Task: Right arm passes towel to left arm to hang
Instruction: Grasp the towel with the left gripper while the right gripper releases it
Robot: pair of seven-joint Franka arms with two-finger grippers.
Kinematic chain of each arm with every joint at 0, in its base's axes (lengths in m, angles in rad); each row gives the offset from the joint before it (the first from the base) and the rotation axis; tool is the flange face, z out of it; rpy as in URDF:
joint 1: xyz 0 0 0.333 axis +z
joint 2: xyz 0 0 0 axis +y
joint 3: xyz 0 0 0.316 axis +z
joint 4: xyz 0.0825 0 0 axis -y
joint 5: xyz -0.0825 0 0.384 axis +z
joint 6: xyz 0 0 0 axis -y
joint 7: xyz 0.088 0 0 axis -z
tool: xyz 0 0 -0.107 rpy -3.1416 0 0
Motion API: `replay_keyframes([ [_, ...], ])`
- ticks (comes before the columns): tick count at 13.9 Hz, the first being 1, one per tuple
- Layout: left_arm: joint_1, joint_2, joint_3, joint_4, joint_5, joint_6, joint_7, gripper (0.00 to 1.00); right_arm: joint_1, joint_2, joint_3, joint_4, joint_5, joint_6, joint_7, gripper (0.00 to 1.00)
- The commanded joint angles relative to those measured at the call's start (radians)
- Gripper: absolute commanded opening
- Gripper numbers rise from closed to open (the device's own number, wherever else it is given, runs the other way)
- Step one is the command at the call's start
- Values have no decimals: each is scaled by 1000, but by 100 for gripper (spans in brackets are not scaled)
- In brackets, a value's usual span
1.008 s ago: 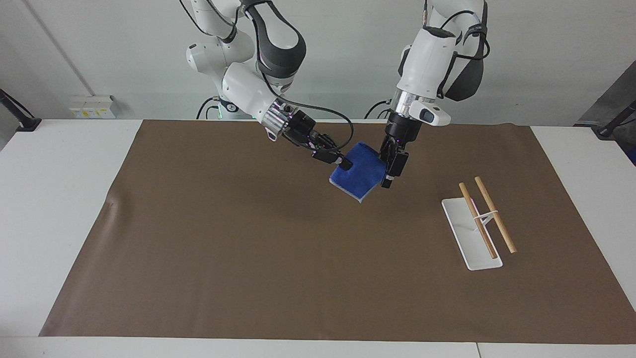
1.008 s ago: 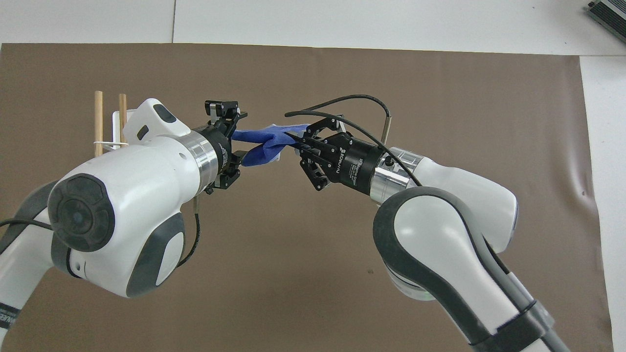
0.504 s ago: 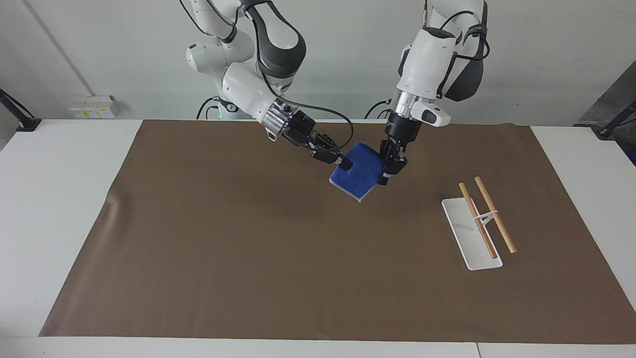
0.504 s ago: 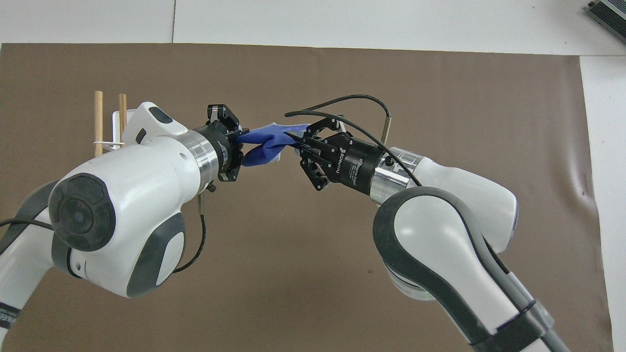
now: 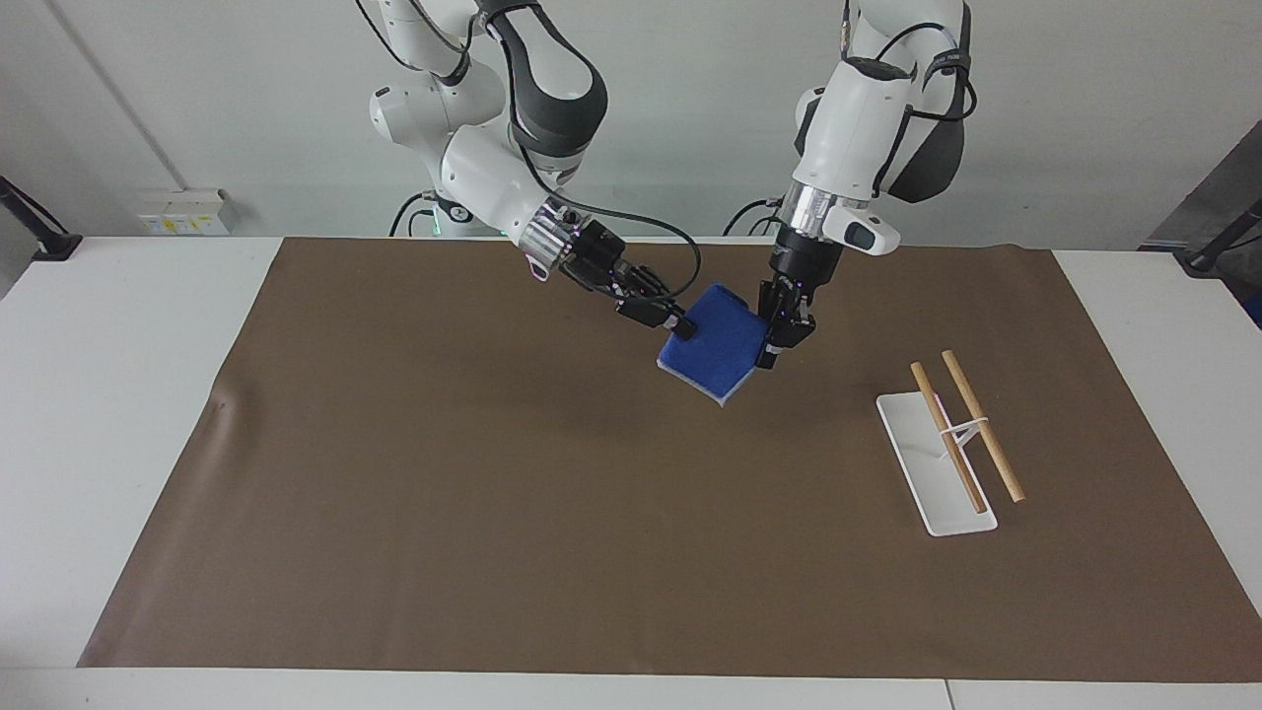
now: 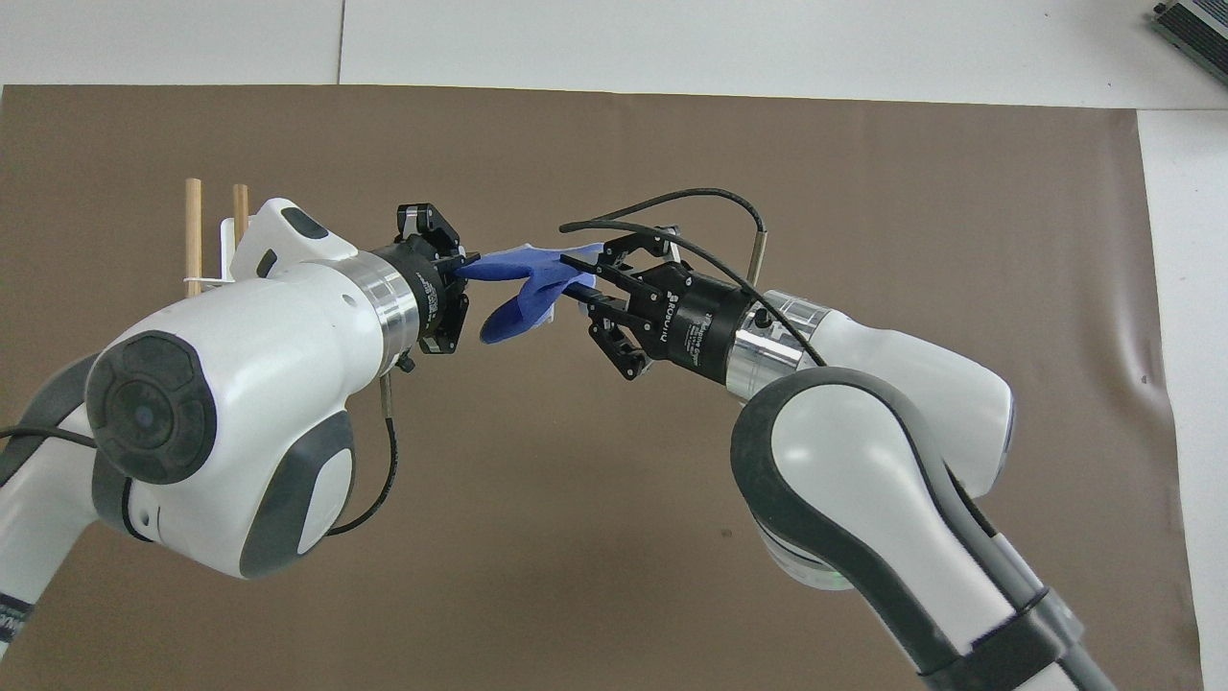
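Observation:
The blue towel (image 5: 720,345) hangs in the air over the brown mat, stretched between my two grippers. My right gripper (image 5: 680,328) is opening on the towel's edge toward the right arm's end of the table. My left gripper (image 5: 772,345) is shut on the edge toward the left arm's end. In the overhead view the towel (image 6: 523,278) spans from the left gripper (image 6: 459,278) to the right gripper (image 6: 578,275), with a fold sagging below.
A white rack base (image 5: 912,434) with two wooden bars (image 5: 971,414) stands on the brown mat (image 5: 493,493) toward the left arm's end of the table. In the overhead view the bars (image 6: 193,226) show past the left arm's wrist.
The left gripper has closed on the towel's edge and turned a little. The towel has shifted slightly toward the left arm's end of the table, and its lower fold sags more.

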Motion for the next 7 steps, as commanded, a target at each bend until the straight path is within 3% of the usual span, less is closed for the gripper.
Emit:
replay_keyframes([
  [1, 26, -9, -5, -5, -14, -15, 112, 0, -16, -8, -2, -26, -19, 21, -116, 100],
  [3, 30, -9, 3, -8, -14, -15, 165, 0, -45, -4, -4, -31, -129, 21, -142, 100],
  [7, 64, -11, 76, -16, -14, -27, 273, 0, -111, 7, -4, -52, -549, 12, -213, 100],
])
